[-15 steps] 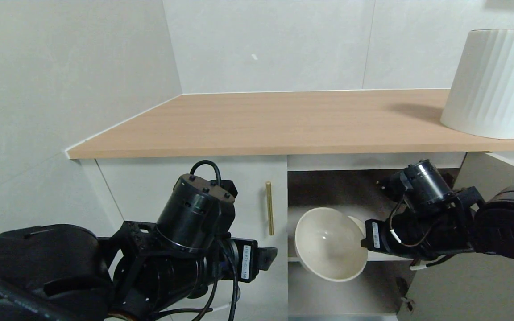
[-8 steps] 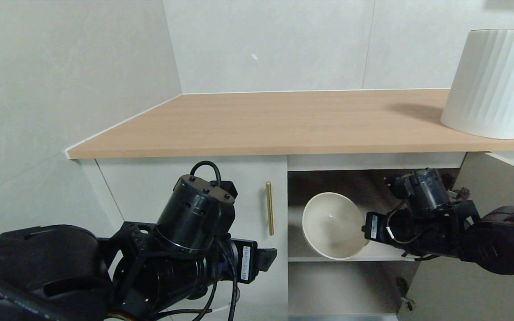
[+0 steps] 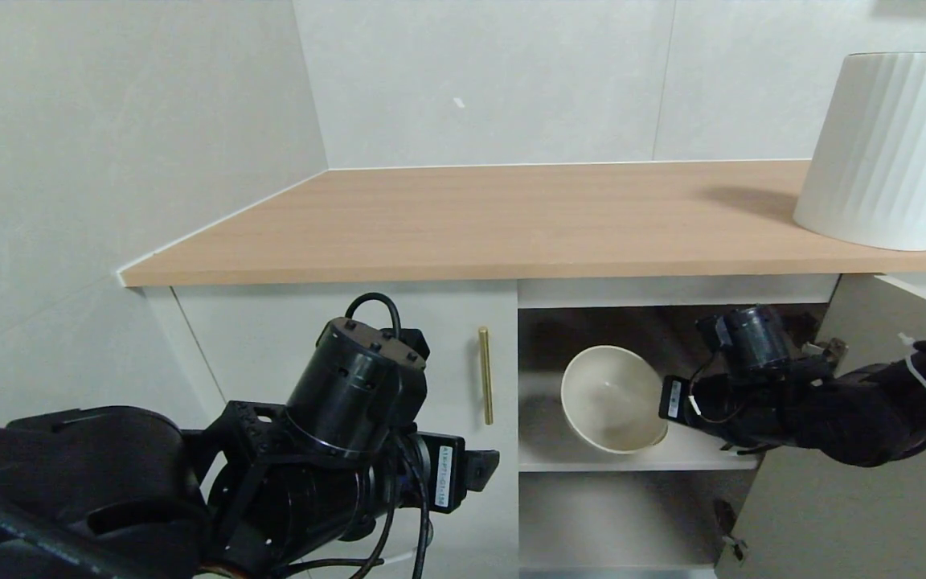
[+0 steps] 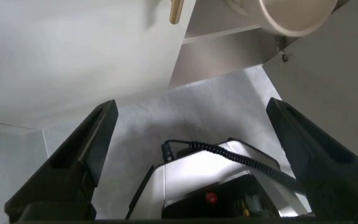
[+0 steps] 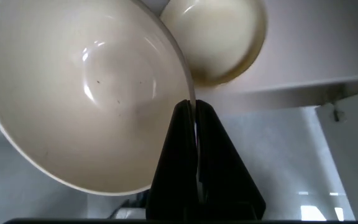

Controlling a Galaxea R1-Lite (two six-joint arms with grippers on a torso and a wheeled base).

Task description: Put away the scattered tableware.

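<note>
Right gripper [image 3: 665, 404], clamped on the bowl [image 3: 609, 396] rim, has carried it down and inward; it now hangs tilted above the shelf [image 3: 547, 460] front edge, beside a second bowl [image 5: 219, 37], nearly ready to set down

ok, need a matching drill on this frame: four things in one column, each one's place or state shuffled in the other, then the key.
Things
1. bowl
2. ribbed cylinder
3. handle
4. left gripper

Place or state
A. on the closed door
B. fingers apart, holding nothing
C. standing on the countertop
D. clamped by its rim in the right gripper, inside the open cabinet

Pairs: 1-D, 2-C, 3-A, 4-B
</note>
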